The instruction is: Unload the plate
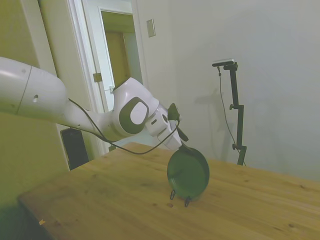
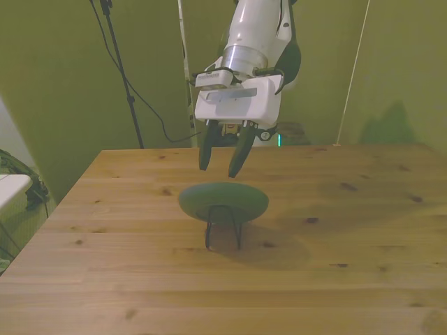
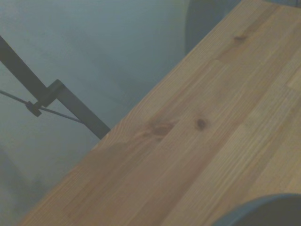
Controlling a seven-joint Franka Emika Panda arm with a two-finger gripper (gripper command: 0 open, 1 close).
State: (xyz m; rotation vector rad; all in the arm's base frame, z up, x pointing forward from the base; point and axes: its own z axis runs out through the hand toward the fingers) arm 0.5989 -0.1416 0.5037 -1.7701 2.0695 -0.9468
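The dark green plate (image 2: 223, 200) stands upright on edge in a thin black wire stand (image 2: 223, 230) near the middle of the wooden table (image 2: 349, 265). My gripper (image 2: 218, 171) hangs open right above the plate's top rim, fingertips spread a little and pointing down with nothing between them. In the side view the gripper (image 1: 184, 142) comes down at a slant to the top edge of the plate (image 1: 188, 173). Whether a finger touches the rim cannot be told. The wrist view catches only a blurred sliver of the plate (image 3: 263, 212).
The stand's feet (image 1: 180, 198) rest on the table top. A doorway (image 1: 117, 55) and a wall lie behind the arm in the side view. Cables hang behind the table's far edge (image 2: 209, 148) in the front view.
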